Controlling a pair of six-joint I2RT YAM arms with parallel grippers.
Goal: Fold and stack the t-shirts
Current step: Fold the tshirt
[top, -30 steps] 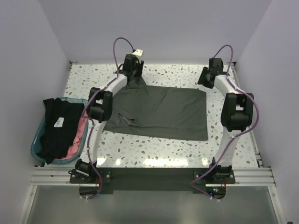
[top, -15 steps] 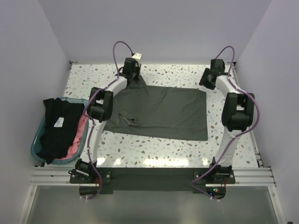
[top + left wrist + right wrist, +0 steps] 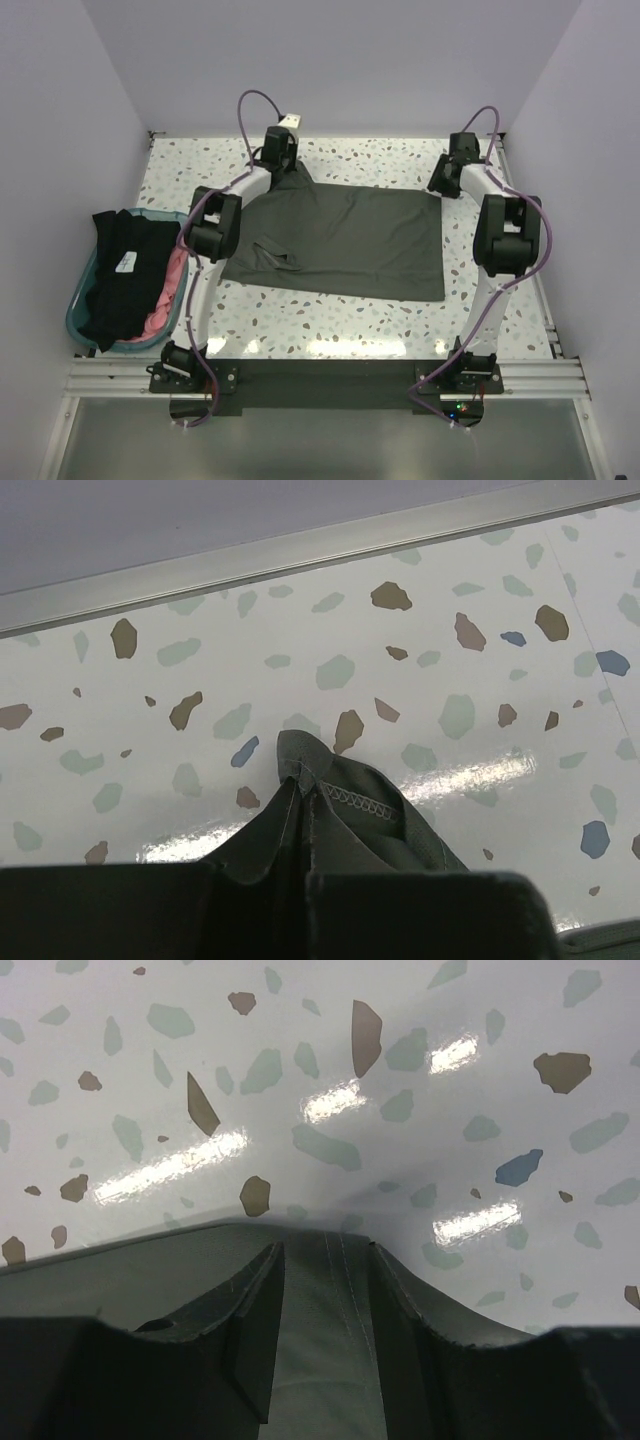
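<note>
The dark olive-green t-shirt (image 3: 340, 240) lies spread flat across the middle of the table. My left gripper (image 3: 283, 165) is at its far left corner, shut on a bunched peak of the cloth (image 3: 340, 810). My right gripper (image 3: 440, 185) is down at the far right corner. In the right wrist view its fingers (image 3: 255, 1310) stand apart astride the stitched hem (image 3: 330, 1360), with cloth between them but not pinched. A black t-shirt (image 3: 115, 270) and a pink t-shirt (image 3: 172, 285) lie heaped in the tub at the left.
The teal plastic tub (image 3: 75, 310) sits at the table's left edge. A raised metal rim (image 3: 300, 550) and the back wall lie just beyond the shirt's far edge. Side walls close in both sides of the speckled table (image 3: 380, 155).
The left gripper has closed on the shirt's far left corner. The right gripper has shifted slightly down onto the far right corner and narrowed a little.
</note>
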